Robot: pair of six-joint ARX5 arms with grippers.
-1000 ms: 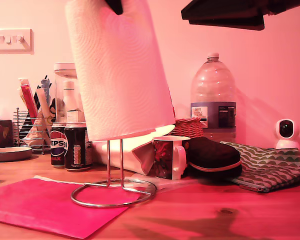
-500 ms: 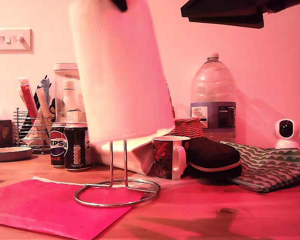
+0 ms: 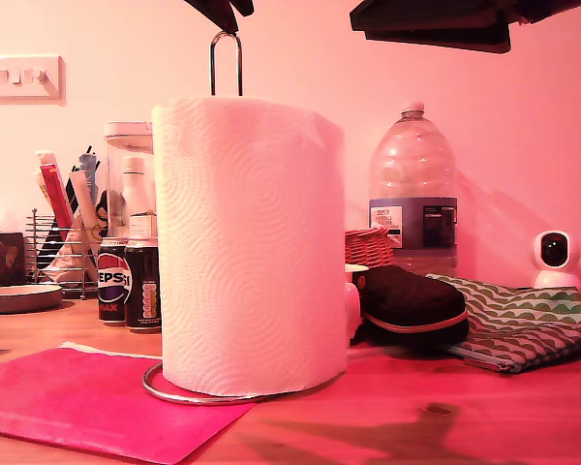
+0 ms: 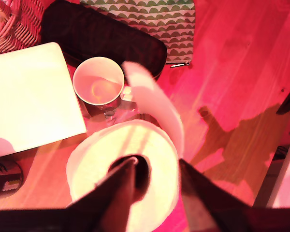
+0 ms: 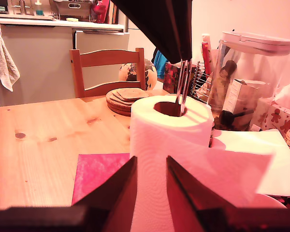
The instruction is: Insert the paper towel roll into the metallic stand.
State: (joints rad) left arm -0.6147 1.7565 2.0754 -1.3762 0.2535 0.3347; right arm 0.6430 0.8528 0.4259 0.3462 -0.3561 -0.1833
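My first gripper (image 4: 154,181) gapes above the paper towel roll (image 3: 252,247) — seated on the metallic stand (image 3: 226,63).

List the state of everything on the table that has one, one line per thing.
paper towel roll: upright, seated on the stand, loose sheet hanging free
metallic stand: upright, loop poking out above the roll
mug: upright, looks empty
water bottle: upright, capped
my first gripper: open
my second gripper: open

The paper towel roll (image 3: 252,247) stands upright on the counter (image 3: 416,426), threaded over the metallic stand (image 3: 226,63) — the loop pokes out of its core, the ring base lies under it. A mat (image 3: 87,397) lies at the exterior view's left of the base. Behind the roll stand two cans (image 3: 128,284); at the exterior view's right sit a mug (image 4: 97,82), a pouch (image 3: 407,302) and a bottle (image 3: 412,189).
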